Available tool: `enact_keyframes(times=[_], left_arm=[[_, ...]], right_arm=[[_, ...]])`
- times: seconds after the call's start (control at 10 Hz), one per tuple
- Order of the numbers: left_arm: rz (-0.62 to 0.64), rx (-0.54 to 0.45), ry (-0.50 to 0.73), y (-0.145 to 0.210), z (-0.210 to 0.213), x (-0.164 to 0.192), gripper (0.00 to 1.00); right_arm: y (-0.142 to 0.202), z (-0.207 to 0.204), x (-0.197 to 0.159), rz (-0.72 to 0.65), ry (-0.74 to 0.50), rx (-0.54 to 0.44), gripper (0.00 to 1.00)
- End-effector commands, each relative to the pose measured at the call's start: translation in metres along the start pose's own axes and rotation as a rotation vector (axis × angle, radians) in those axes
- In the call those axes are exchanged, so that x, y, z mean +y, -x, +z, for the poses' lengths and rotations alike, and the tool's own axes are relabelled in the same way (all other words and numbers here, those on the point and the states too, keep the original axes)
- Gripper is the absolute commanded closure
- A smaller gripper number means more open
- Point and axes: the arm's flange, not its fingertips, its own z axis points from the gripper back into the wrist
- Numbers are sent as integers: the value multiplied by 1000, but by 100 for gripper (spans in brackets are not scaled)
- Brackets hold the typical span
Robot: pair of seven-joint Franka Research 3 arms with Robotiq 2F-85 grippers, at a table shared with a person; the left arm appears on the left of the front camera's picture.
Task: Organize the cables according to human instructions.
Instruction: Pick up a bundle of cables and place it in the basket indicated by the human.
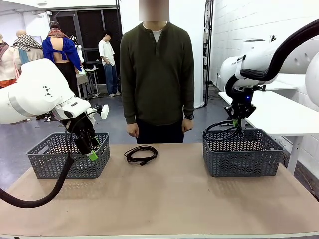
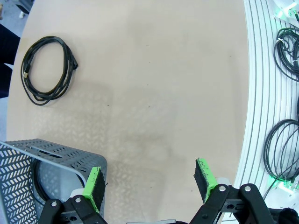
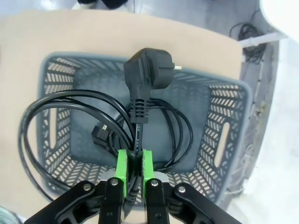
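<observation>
Left of the loose coil (image 2: pixel 70 65), which lies on the tabletop (image 1: pixel 169 199) before the person (image 1: pixel 157 74), the left end effector (image 2: pixel 148 172) hangs by the left basket (image 1: pixel 52 167), wide open and empty, probably ready to fetch that coil. Right of the coil, the right end effector (image 3: pixel 134 156) is clamped on a cable (image 3: pixel 138 114) just below its plug (image 3: pixel 149 74), over the right basket (image 1: pixel 241 162), likely to drop it in.

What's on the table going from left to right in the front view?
left gray basket → coiled cable → right gray basket
</observation>
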Motion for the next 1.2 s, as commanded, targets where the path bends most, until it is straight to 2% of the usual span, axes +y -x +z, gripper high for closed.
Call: enact_keyframes(times=[0.0,0.4,1.1], left_arm=[[0,1,-2,0,1,-1,0],[0,1,-2,0,1,-1,0],[0,1,-2,0,1,-1,0]], right_arm=[[13,-4,-7,1,-20,-17,100],[6,-18,-28,-52,-7,-2,100],[-11,-47,-33,-51,35,-10,100]])
